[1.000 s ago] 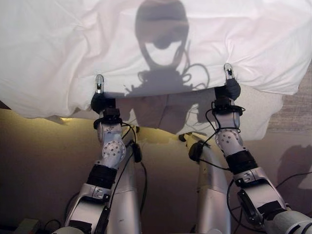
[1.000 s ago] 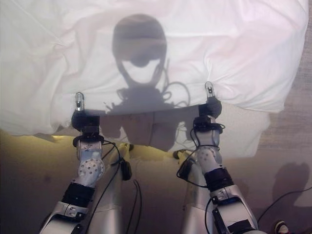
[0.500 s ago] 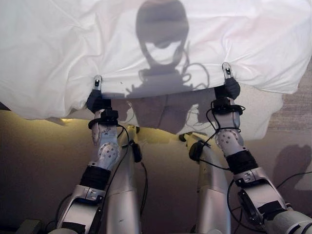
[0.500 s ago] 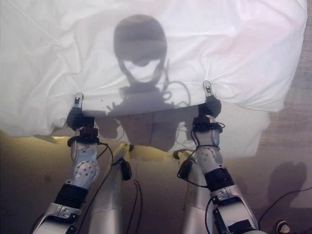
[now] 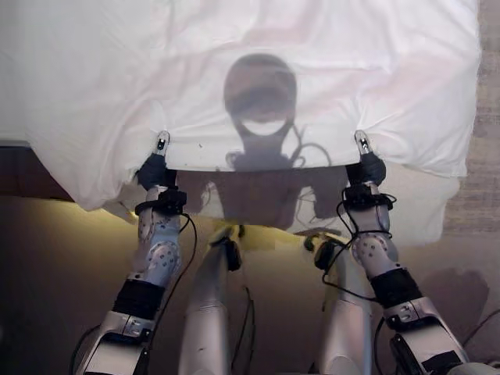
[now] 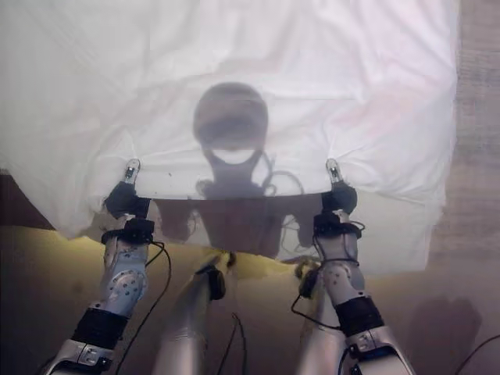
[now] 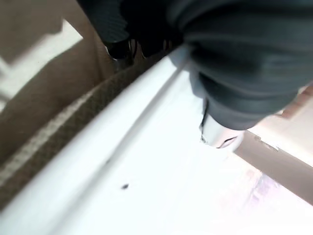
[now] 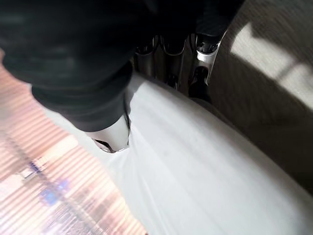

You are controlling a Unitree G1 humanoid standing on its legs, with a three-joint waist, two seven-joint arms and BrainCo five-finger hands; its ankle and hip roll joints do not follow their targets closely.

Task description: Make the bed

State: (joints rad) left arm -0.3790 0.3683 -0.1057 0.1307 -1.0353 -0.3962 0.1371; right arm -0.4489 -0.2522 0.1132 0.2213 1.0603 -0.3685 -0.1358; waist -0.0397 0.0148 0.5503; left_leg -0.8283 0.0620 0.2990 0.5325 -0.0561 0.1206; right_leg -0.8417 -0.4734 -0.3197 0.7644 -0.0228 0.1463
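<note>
duvet [image 5: 258,70] drawn nearer, smoother

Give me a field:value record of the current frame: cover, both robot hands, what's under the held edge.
cover: white duvet, spread over the bed, wrinkled
left robot hand: pinching the duvet's near edge, thumb on top
right robot hand: pinching the same edge, thumb on top
edge between hands: pulled fairly straight
below edge: white sheet hangs down at the robot's right
floor: carpet beside the bed

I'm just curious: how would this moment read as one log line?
left hand: pinching white duvet edge | right hand: pinching same edge | duvet: spread over bed
</note>
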